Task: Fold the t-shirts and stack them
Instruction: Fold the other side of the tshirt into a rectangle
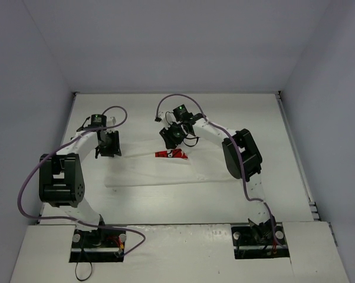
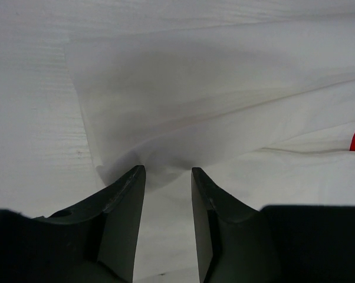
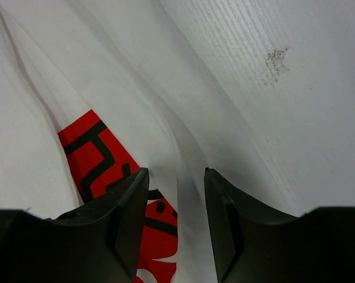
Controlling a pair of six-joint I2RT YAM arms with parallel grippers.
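Where the white t-shirt [image 1: 148, 174] lies spread across the middle of the desk [image 1: 254, 118], both arms reach over it to its far edge, the left arm at the left end, the right arm further right. Left hand [image 2: 168, 171]: fingers a little apart, cloth lying low beneath the tips, shadow on it; reads as open and empty above the shirt's edge near a corner. That corner lies on the desk, its side edge running away to the upper left in the wrist view. Right hand [image 3: 176, 172]: same narrow stance, a ridge of white cloth running down into the gap; reads as open over a fold of the shirt. Red print [image 3: 95, 153] with dark lettering strokes sits just beside and partly under the finger on the left of that wrist view, half covered by a white fold. From above, only a small strip of red shows, directly below the right hand. Near part of the shirt lies flat on the desk. Bare desk beside the fold carries a small dark speck [image 3: 276, 62]. Purple cables [image 1: 178, 96] loop along both arms.
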